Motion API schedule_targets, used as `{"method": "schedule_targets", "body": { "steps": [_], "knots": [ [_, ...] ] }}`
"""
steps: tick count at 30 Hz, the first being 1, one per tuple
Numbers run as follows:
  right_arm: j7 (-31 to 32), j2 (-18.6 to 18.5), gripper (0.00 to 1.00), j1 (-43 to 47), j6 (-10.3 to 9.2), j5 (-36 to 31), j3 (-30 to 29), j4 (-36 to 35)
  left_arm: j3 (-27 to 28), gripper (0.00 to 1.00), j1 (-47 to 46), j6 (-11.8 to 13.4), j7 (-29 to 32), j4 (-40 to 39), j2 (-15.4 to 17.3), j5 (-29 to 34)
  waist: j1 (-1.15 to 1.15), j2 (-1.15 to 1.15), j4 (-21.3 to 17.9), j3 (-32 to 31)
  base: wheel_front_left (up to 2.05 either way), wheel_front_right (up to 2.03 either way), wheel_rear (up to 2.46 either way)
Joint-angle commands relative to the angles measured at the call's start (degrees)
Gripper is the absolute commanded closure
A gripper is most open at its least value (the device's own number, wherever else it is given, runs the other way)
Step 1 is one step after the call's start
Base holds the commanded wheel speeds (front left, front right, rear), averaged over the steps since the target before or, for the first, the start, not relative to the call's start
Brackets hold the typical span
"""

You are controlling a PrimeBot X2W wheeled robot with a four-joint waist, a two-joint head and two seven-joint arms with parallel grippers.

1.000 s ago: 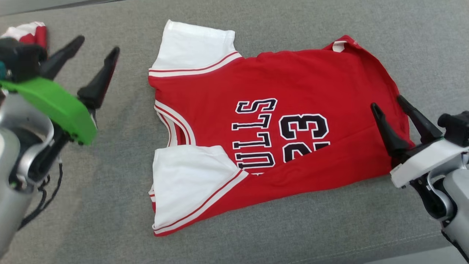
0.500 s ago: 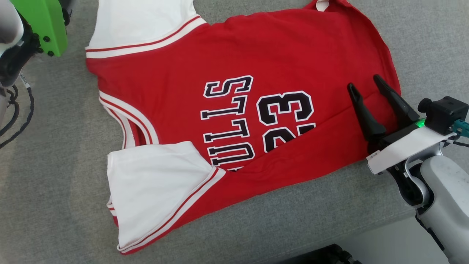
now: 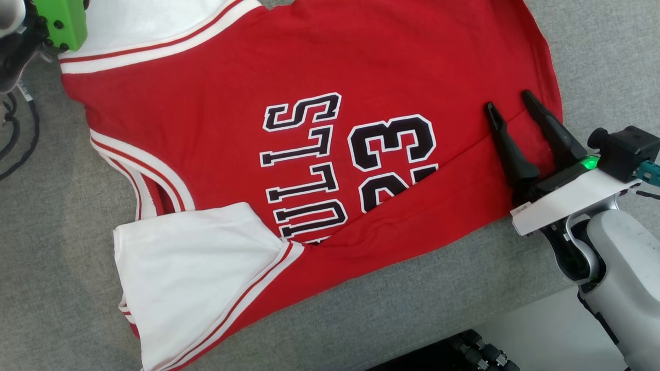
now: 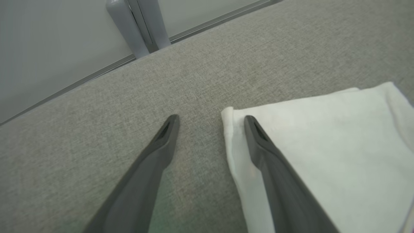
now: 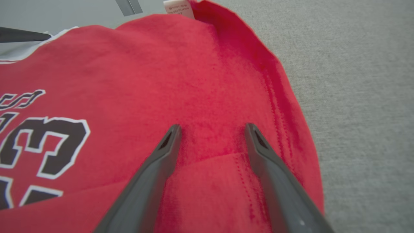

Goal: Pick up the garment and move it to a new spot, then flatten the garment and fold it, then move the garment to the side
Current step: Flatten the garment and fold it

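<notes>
The right gripper [image 3: 508, 100] and left gripper [image 4: 210, 118], both spread wide, hover over the hem and sleeve of the red-and-white cotton jersey [image 3: 289, 62]; folding seems in hand, needing both to pinch.

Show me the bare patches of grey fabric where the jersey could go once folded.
Bare grey fabric lies left of the jersey's collar and near sleeve; a strip runs between its lower edge and the fabric's front edge; more lies right of the hem. Crowded: the hem under the right gripper, and the far sleeve's corner at the left gripper.
</notes>
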Motion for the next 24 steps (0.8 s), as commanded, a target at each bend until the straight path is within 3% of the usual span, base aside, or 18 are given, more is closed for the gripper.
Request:
{"method": "schedule_targets", "body": {
  "steps": [1,2,4,6,14,19,24],
  "knots": [
    [0.14,0.22,0.00,-0.27,-0.11,-0.05,0.29,0.46,-0.73,0.00,-0.52,-0.20,-0.23,0.56,-0.17,-0.32,-0.01,0.00,0.10,-0.03,0.00,0.00,0.00],
    [0.14,0.21,0.00,-0.32,-0.11,-0.01,0.46,0.47,-1.05,0.09,-0.65,-0.23,-0.30,0.74,-0.19,-0.41,-0.01,0.00,0.11,-0.04,0.00,0.00,0.00],
    [0.15,0.29,0.00,-0.60,-0.11,0.06,0.94,0.37,-2.04,0.65,-0.87,-0.25,-0.23,0.73,-0.24,-0.93,-0.01,0.00,0.07,-0.06,0.00,0.00,0.00],
    [0.14,-0.15,0.00,-1.03,-0.10,0.00,1.35,-0.07,-3.22,1.00,-1.04,-0.26,-0.41,0.29,-0.08,-1.75,-0.01,0.00,0.05,-0.13,0.00,0.00,0.00],
    [0.74,-4.81,0.00,-8.61,-0.11,-4.30,4.03,-0.03,-7.63,1.00,-2.37,-0.24,-3.51,-2.06,1.24,-4.14,-0.01,0.00,0.67,-1.98,0.00,0.00,0.00],
    [6.67,-6.75,0.00,-18.54,-0.11,-12.84,7.36,4.90,-10.61,1.00,-3.06,-0.24,-5.34,-3.46,0.57,-5.94,-0.01,0.00,2.67,-3.45,0.00,0.00,0.00],
    [12.71,-6.38,0.00,-24.83,-0.11,-16.21,10.15,9.35,-13.18,1.00,-3.95,-0.24,-6.95,-4.74,0.06,-7.10,-0.01,0.00,4.79,-3.98,0.00,0.00,0.00]
  ]
}}
